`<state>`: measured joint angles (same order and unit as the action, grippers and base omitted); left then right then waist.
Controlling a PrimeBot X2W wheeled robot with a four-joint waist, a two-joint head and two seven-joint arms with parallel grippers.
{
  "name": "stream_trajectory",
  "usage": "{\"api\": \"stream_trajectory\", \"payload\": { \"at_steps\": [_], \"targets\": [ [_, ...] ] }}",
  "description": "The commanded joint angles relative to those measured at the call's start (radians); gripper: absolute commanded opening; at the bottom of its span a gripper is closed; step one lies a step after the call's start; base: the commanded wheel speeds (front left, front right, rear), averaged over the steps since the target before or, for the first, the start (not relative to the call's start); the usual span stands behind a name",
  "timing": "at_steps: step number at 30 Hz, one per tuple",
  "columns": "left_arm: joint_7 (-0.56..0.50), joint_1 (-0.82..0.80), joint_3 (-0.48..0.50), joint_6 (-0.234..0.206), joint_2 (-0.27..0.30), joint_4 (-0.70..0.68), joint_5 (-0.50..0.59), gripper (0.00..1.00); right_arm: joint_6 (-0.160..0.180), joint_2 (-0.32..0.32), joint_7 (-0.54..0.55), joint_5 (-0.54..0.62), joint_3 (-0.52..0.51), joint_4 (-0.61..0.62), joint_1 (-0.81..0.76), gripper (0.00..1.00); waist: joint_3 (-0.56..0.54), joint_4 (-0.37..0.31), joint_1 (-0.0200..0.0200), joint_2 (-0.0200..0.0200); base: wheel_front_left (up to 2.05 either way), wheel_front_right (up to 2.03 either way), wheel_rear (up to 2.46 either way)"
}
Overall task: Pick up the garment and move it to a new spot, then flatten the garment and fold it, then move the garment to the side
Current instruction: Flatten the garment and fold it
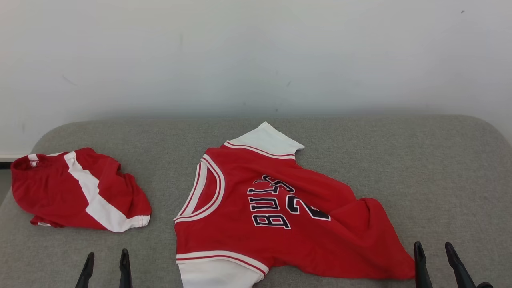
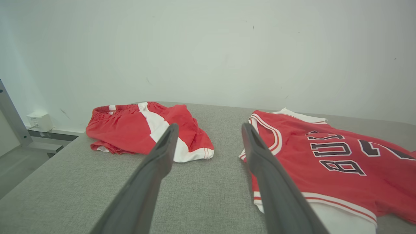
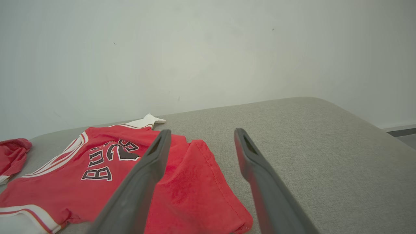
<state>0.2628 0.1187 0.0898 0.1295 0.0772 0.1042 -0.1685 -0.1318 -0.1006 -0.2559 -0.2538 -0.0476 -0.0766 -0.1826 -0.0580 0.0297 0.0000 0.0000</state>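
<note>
The garment is a red jersey with white sleeves and dark lettering, lying rumpled on the grey padded table, collar toward the left; its jersey front and its bunched hem show in the wrist views. My left gripper stands open at the lower left, over bare table left of the jersey's near sleeve. In its wrist view the left gripper holds nothing. My right gripper is open at the lower right, just right of the hem corner. The right gripper is empty too.
Crumpled red shorts with a white stripe lie at the table's left; the shorts sit beyond my left fingers. A white wall rises behind the table. A metal frame post and a wall socket stand off the left edge.
</note>
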Motion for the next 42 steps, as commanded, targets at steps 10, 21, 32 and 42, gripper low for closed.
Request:
{"api": "stream_trajectory", "payload": {
  "at_steps": [10,21,32,42],
  "targets": [
    [0.003,0.003,-0.054,0.0,0.003,0.058,-0.02,1.0,0.002,-0.043,0.036,0.0,0.0,-0.058,0.024,1.0,0.008,0.004,0.0,0.0,0.0,0.0,0.0],
    [0.003,-0.04,-0.228,0.0,0.026,0.237,-0.086,1.0,0.002,-0.099,0.096,-0.003,-0.008,-0.232,0.104,1.0,0.034,0.006,0.0,0.0,0.0,0.0,0.0],
    [0.003,-0.094,-0.388,0.0,0.017,0.46,-0.178,1.0,0.002,-0.124,0.067,-0.023,0.024,-0.509,0.239,1.0,0.06,0.0,0.0,0.0,0.0,0.0,0.0],
    [0.002,-0.161,-0.427,0.0,0.008,0.588,-0.252,1.0,0.002,-0.101,0.032,-0.078,0.106,-0.724,0.346,1.0,0.09,0.014,0.0,0.0,0.0,0.0,0.0]
  ]
}}
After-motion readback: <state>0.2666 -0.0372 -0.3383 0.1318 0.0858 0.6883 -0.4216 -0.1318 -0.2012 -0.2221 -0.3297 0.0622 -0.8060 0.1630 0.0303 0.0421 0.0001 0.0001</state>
